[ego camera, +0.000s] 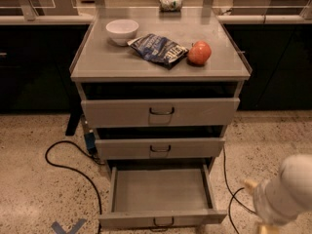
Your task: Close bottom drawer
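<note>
The bottom drawer (161, 191) of the grey metal cabinet (161, 69) is pulled far out. Its shallow tray is empty, and its short front panel carries a small dark wire handle (163, 223). My white arm (287, 191) comes in at the lower right corner, to the right of the drawer and apart from it. Two beige fingers of the gripper (267, 227) show, one at the arm's left and one at the bottom edge. It holds nothing that I can see.
The top drawer (161, 112) and middle drawer (160, 148) stand slightly out. On the cabinet top are a white bowl (122, 30), a blue chip bag (158, 48) and a red apple (200, 52). Black cables (73, 167) lie on the floor on both sides.
</note>
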You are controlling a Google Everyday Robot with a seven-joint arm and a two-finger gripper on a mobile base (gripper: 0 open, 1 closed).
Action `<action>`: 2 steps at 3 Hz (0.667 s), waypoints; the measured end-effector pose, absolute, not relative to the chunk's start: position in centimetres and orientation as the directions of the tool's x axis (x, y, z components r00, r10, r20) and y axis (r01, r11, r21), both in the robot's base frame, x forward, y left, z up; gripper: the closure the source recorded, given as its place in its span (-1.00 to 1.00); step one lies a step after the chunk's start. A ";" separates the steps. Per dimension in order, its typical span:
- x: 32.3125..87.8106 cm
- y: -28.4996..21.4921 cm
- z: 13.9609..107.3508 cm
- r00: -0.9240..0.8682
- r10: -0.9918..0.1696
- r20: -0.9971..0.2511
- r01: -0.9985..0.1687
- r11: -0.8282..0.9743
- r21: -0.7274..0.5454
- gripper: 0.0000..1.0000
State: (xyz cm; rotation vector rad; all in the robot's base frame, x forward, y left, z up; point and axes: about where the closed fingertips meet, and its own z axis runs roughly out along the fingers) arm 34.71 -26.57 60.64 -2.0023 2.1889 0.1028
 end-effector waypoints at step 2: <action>26.1 -28.2 40.6 -0.133 -0.967 -0.216 -0.989 0.113 0.100 -1.00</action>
